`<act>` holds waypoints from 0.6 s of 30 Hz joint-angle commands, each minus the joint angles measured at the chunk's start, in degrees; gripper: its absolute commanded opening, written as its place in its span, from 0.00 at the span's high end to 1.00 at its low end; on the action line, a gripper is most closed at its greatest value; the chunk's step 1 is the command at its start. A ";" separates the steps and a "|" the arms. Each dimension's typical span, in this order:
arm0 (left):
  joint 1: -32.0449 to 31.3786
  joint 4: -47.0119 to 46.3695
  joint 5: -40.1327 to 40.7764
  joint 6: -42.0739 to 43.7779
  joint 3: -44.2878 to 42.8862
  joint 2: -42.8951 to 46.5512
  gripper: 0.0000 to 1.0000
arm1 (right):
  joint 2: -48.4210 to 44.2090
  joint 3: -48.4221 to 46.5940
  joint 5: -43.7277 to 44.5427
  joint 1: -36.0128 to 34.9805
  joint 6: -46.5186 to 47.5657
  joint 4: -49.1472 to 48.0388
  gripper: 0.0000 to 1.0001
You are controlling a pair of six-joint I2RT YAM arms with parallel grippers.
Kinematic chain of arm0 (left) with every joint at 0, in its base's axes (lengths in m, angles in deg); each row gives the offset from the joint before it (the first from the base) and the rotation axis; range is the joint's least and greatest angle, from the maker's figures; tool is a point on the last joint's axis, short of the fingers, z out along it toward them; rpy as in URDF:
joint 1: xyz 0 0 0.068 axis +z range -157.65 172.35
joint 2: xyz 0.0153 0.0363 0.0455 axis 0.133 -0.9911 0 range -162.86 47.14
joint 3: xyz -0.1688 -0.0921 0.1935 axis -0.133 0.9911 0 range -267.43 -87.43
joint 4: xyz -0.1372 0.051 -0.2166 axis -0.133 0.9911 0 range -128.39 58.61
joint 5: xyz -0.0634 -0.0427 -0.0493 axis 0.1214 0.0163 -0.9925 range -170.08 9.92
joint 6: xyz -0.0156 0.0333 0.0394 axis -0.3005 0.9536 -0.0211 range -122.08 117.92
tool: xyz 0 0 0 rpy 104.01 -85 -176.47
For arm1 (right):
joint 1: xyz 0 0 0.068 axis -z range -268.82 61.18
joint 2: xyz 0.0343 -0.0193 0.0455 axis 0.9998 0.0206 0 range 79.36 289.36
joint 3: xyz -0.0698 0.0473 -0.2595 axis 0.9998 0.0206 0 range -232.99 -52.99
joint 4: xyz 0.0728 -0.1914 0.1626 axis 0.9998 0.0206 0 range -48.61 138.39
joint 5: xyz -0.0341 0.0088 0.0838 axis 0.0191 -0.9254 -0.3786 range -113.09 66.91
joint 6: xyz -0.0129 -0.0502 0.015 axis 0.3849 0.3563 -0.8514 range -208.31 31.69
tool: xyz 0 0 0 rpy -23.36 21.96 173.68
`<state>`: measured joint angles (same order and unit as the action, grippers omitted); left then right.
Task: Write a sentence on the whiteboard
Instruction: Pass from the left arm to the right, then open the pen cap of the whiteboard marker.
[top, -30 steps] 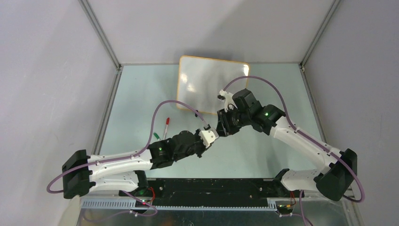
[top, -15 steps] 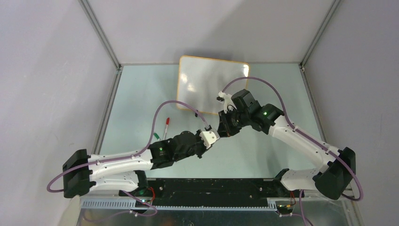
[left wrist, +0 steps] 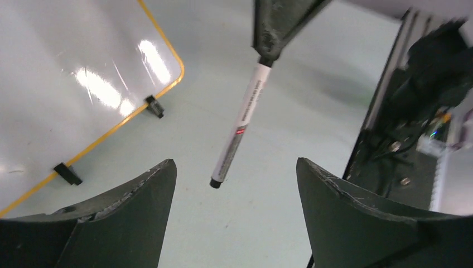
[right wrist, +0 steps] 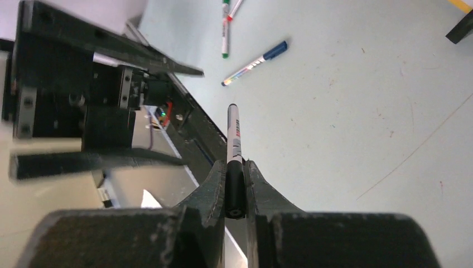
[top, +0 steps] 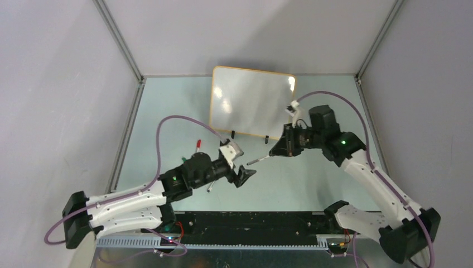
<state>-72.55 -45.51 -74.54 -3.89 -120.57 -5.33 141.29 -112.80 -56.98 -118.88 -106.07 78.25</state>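
Observation:
The whiteboard [top: 251, 100] stands at the back of the table on two black clip feet [left wrist: 154, 106], white face with an orange rim. No sentence shows on its face. My right gripper [top: 279, 149] is shut on the black end of a white marker [top: 257, 160], which points toward my left arm. In the right wrist view the fingers [right wrist: 215, 184] clamp the marker [right wrist: 233, 134] at its dark end. My left gripper [left wrist: 235, 162] stands wide open just short of the marker's [left wrist: 241, 123] free tip, not touching it.
Three spare markers lie on the table left of centre: blue-capped [right wrist: 256, 62], green [right wrist: 224, 33] and red [right wrist: 235, 6]. The red one [top: 197, 143] shows beside my left arm. The black base rail [top: 251, 220] runs along the near edge.
My left gripper has opened, let go of the marker and risen a little. The right gripper has closed on the marker and carried it right, away from the left one.

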 commanded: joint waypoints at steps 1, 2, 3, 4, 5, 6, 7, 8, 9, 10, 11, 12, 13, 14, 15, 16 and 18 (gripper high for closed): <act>8.13 -6.33 -15.26 -12.63 0.77 4.37 0.16 | -6.16 5.82 -15.21 5.92 -3.62 -12.09 1.00; 10.41 -7.14 -19.09 -14.84 0.44 4.60 0.16 | -7.98 6.58 -17.63 6.22 -4.14 -13.62 1.00; 11.86 -7.48 -20.58 -16.01 0.18 4.75 0.17 | -9.49 8.01 -18.59 6.57 -5.34 -16.73 1.00; 12.41 -7.43 -22.99 -18.73 -0.74 4.70 0.18 | -10.09 8.60 -20.30 6.71 -5.96 -18.22 1.00; 13.20 -7.36 -24.06 -20.07 -2.00 4.25 0.18 | -11.40 9.57 -20.89 6.80 -7.40 -21.11 1.00; 13.61 -7.42 -26.63 -23.07 -2.53 3.92 0.20 | -12.10 9.99 -21.58 6.79 -8.18 -22.57 1.00; 14.40 -8.36 -29.69 -24.78 -3.57 3.13 0.21 | -13.42 10.88 -21.70 6.82 -10.00 -25.82 1.00; 14.78 -9.10 -31.02 -28.07 -3.93 2.71 0.24 | -14.21 11.92 -21.54 6.84 -10.97 -29.46 1.00; 15.52 -11.20 -33.75 -29.92 -4.34 1.88 0.24 | -15.68 12.53 -21.33 6.79 -13.24 -31.23 1.00; 15.82 -12.68 -35.07 -33.66 -4.36 1.51 0.26 | -16.44 13.65 -20.61 6.78 -14.40 -34.60 1.00; 16.31 -16.03 -37.40 -35.62 -4.07 0.90 0.27 | -17.75 14.05 -20.12 6.71 -16.16 -35.47 1.00; 16.53 -18.12 -38.52 -39.54 -3.83 0.71 0.28 | -18.31 14.62 -18.97 6.70 -16.91 -38.31 1.00; 16.69 -22.38 -40.22 -41.46 -3.26 0.35 0.29 | -19.23 14.89 -18.55 6.60 -18.07 -39.35 1.00; 16.80 -24.24 -40.90 -45.11 -3.03 0.22 0.29 | -19.53 15.21 -17.72 6.51 -18.93 -40.89 1.00; 16.87 -27.40 -41.87 -48.14 -2.68 -0.15 0.30 | -20.04 15.32 -17.36 6.44 -19.39 -41.51 1.00; 16.85 -28.60 -42.12 -49.36 -2.57 -0.25 0.32 | -20.24 15.64 -17.09 6.30 -20.29 -43.12 1.00; 16.84 -30.74 -42.27 -52.33 -2.55 -0.59 0.38 | -20.45 15.84 -16.90 5.49 -21.31 -44.94 1.00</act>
<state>-56.14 -64.72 -111.13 -44.08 -122.26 -5.61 121.84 -97.59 -74.55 -112.39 -122.51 43.28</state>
